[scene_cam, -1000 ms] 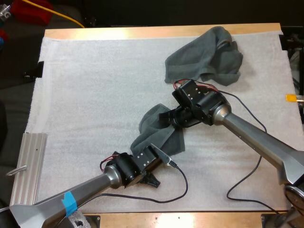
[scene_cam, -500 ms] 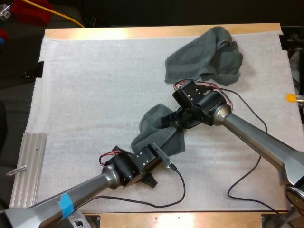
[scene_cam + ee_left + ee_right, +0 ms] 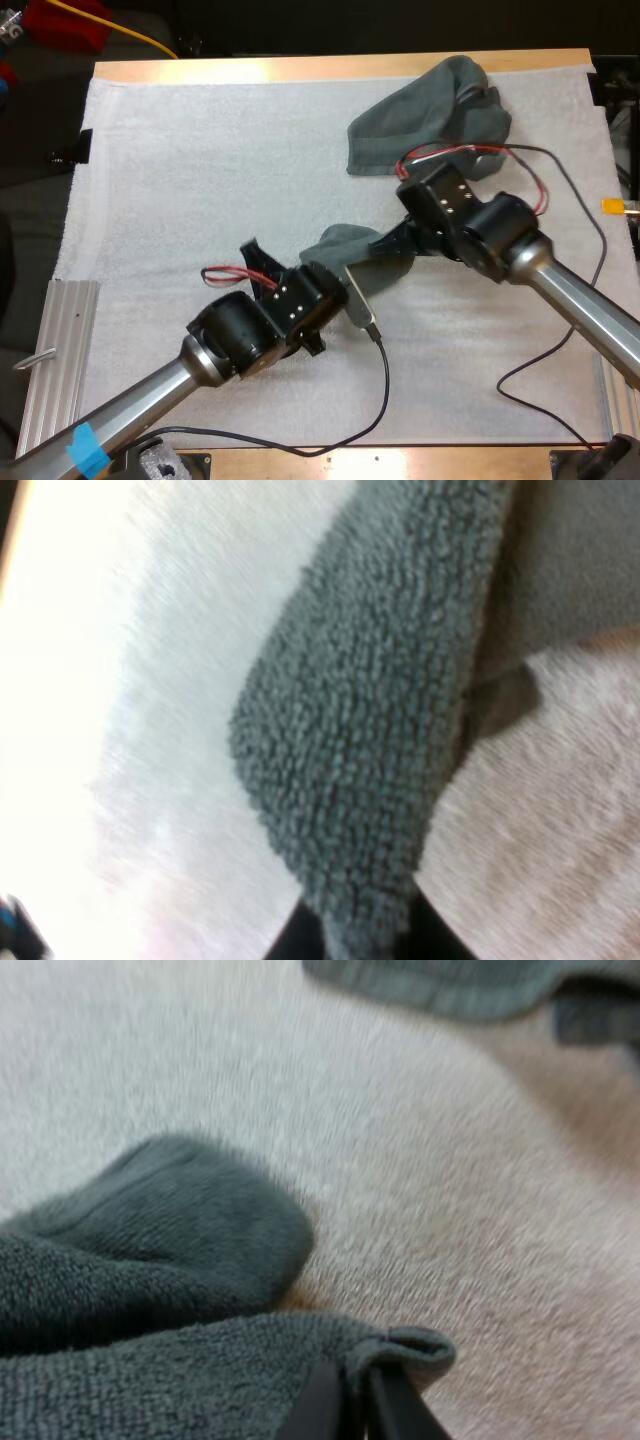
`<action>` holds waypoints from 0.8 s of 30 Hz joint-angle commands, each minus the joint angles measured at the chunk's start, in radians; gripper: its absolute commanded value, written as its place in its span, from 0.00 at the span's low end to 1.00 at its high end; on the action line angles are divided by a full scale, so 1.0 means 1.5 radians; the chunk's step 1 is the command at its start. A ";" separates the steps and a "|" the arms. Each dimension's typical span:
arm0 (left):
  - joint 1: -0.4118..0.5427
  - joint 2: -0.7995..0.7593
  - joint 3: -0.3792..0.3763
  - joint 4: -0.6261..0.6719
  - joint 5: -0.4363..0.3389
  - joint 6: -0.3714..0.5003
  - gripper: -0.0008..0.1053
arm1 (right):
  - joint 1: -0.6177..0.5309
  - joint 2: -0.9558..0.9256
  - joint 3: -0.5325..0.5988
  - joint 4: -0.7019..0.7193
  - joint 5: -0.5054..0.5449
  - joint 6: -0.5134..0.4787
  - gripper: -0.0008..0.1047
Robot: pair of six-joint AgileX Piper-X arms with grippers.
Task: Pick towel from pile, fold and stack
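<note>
Both arms have shifted since a second ago: the left gripper (image 3: pixel 326 274) has pushed forward across the mat (image 3: pixel 180 150), the right gripper (image 3: pixel 393 246) has drawn back toward the right, and the towel (image 3: pixel 345 243) that lay slack between them is now gathered into a short, humped band. Each gripper is clamped on the towel. In the left wrist view the cloth (image 3: pixel 370 730) runs straight down into the left gripper (image 3: pixel 358 942), squeezed from both sides. In the right wrist view a hemmed corner is pinched at the right gripper (image 3: pixel 360 1385), with the rest of the towel (image 3: pixel 150 1260) folded beside it. Holding two ends at once looks meant to let the arms pull the cloth open and flat before folding, so this reads as the spreading step, early in the task. The towel is held up above mid-mat, near but apart from the pile (image 3: pixel 430 115) at the far right, which keeps the working piece from snagging the others. No folded stack is started yet.
</note>
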 commanded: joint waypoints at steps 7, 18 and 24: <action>-0.005 -0.008 -0.113 0.075 -0.018 0.096 0.01 | 0.002 -0.086 -0.002 0.020 0.049 -0.017 0.02; -0.005 -0.008 -0.171 0.146 0.007 0.166 0.01 | 0.046 -0.151 -0.033 0.069 0.123 -0.073 0.02; -0.005 -0.009 -0.174 0.172 -0.002 0.165 0.01 | 0.086 -0.152 -0.035 0.095 0.139 -0.079 0.02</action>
